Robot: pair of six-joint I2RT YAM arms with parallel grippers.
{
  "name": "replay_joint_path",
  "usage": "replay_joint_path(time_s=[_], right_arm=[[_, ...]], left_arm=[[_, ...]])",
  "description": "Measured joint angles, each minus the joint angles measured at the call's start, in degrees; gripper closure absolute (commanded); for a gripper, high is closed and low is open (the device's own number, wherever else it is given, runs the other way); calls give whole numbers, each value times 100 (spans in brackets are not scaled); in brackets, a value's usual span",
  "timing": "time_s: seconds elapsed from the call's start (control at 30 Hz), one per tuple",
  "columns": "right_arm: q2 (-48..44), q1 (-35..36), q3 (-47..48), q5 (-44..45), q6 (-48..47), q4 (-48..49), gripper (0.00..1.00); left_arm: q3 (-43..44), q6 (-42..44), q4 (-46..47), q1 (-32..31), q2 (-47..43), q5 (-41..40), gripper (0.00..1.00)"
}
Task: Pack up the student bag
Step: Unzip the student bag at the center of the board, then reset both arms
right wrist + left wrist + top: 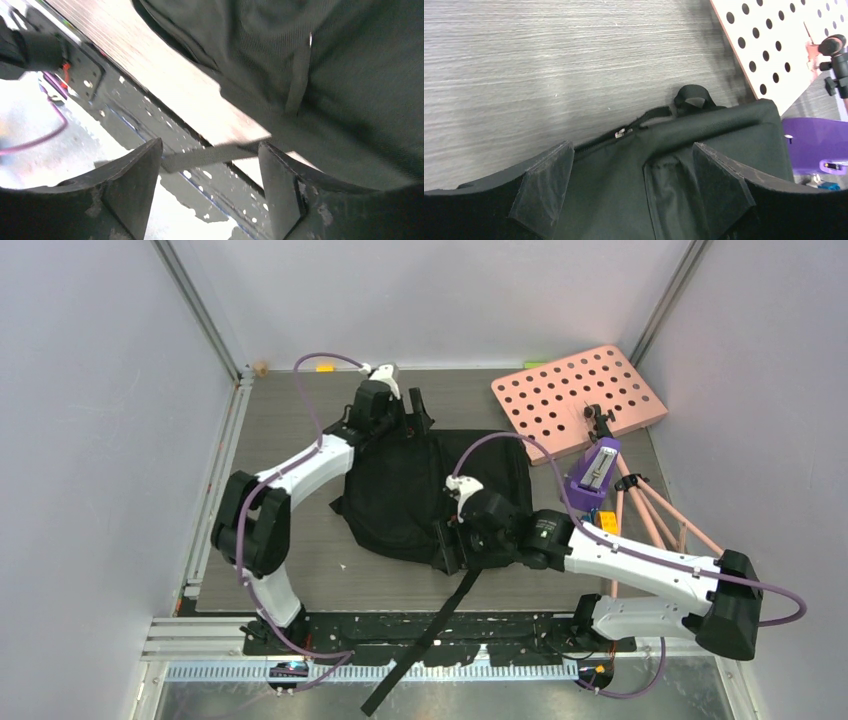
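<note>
The student bag (pixel 410 495) is a black fabric backpack lying flat in the middle of the table. My left gripper (pixel 395 425) hovers open over its far end; in the left wrist view the gripper (pixel 633 150) has bare bag fabric (pixel 614 190) between its fingers, with a zipper pull (pixel 623 133) and the carry loop (pixel 694 98) just beyond. My right gripper (pixel 452 545) stands open at the bag's near edge. In the right wrist view that gripper (pixel 210 147) has a black webbing strap (pixel 215 155) crossing behind its gap, ungripped. The strap (pixel 425 640) trails over the near rail.
A pink board with round holes (pixel 578 390) lies at the back right, also in the left wrist view (pixel 774 45). A purple device (pixel 592 475) sits beside pink tripod legs (pixel 655 515) right of the bag. Grey walls enclose the table; the metal base rail (pixel 330 645) runs along the near edge.
</note>
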Motion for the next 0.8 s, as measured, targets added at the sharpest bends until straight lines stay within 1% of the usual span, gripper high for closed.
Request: replay_joint_path(time_s=[0.07, 0.1, 0.17, 0.23, 0.3, 0.4, 0.5, 0.53, 0.6, 0.67, 0.73, 0.8], right_arm=[[20, -35, 341, 125, -55, -76, 15], [44, -83, 527, 201, -101, -92, 13], [116, -223, 822, 282, -208, -92, 12], [262, -562, 1102, 304, -332, -74, 12], [470, -1069, 1285, 291, -446, -33, 11], [772, -1847, 1351, 236, -595, 9, 10], [1069, -2835, 1346, 195, -761, -7, 9], [1126, -3165, 1342, 179, -800, -7, 9], [1150, -3812, 1300, 155, -831, 2, 9], [1115, -4433, 1237, 105, -833, 24, 9], [994, -4951, 1145, 70, -835, 26, 9], [721, -5379, 1036, 149, -850, 15, 9]], left_arm=[[-197, 68, -26, 20, -313, -28, 1], [-313, 103, -52, 11, -542, -42, 1], [-442, 205, -164, 9, -916, -52, 0], [-555, 289, -343, 17, -1360, -59, 0], [-662, 341, -535, 92, -1770, -59, 0], [-918, 343, -741, 420, -2291, -17, 0], [-1274, 310, -1086, 1110, -2745, 136, 0], [-1423, 289, -1248, 1447, -2889, 221, 0], [-1641, 286, -1543, 1956, -3121, 299, 0], [-1792, 323, -1853, 2304, -3357, 295, 0], [-1871, 409, -2205, 2435, -3670, 205, 0], [-1875, 516, -2474, 2437, -4046, 55, 0]])
